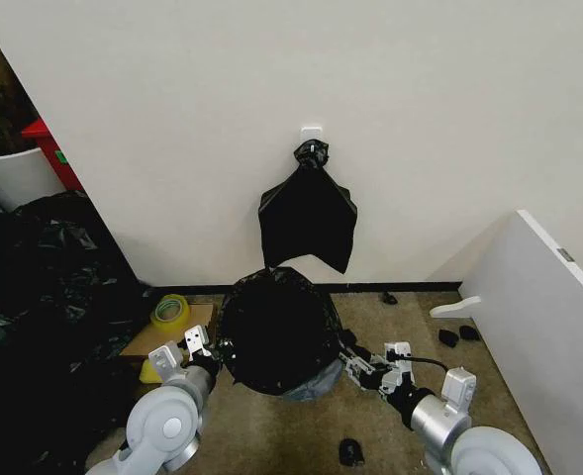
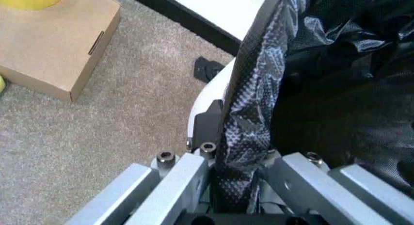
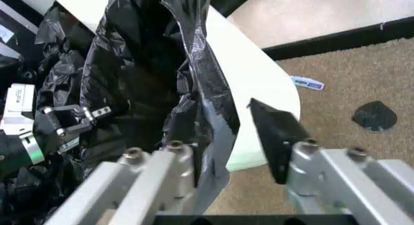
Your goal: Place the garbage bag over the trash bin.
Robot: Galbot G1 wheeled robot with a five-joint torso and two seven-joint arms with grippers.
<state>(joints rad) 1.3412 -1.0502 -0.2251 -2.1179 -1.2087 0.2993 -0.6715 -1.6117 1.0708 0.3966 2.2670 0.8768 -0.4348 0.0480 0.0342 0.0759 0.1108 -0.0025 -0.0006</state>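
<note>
The glossy black garbage bag (image 1: 276,332) is draped over the trash bin on the carpet below the wall. The bin's white wall shows beside the bag in the left wrist view (image 2: 205,91) and the right wrist view (image 3: 259,84). My left gripper (image 1: 204,348) is at the bin's left rim, and a fold of the bag's edge (image 2: 249,113) is pinched between its fingers (image 2: 243,152). At the right rim, my right gripper (image 1: 358,362) stands open (image 3: 226,137), straddling the bag's hem (image 3: 203,104) and the bin wall.
A knotted black bag bundle (image 1: 308,213) hangs from a wall hook above the bin. A cardboard box (image 1: 162,336) with a yellow tape roll (image 1: 170,311) sits left, beside a heap of black sheeting (image 1: 44,297). A white board (image 1: 548,327) leans at right. Small dark bits (image 1: 350,451) lie on the carpet.
</note>
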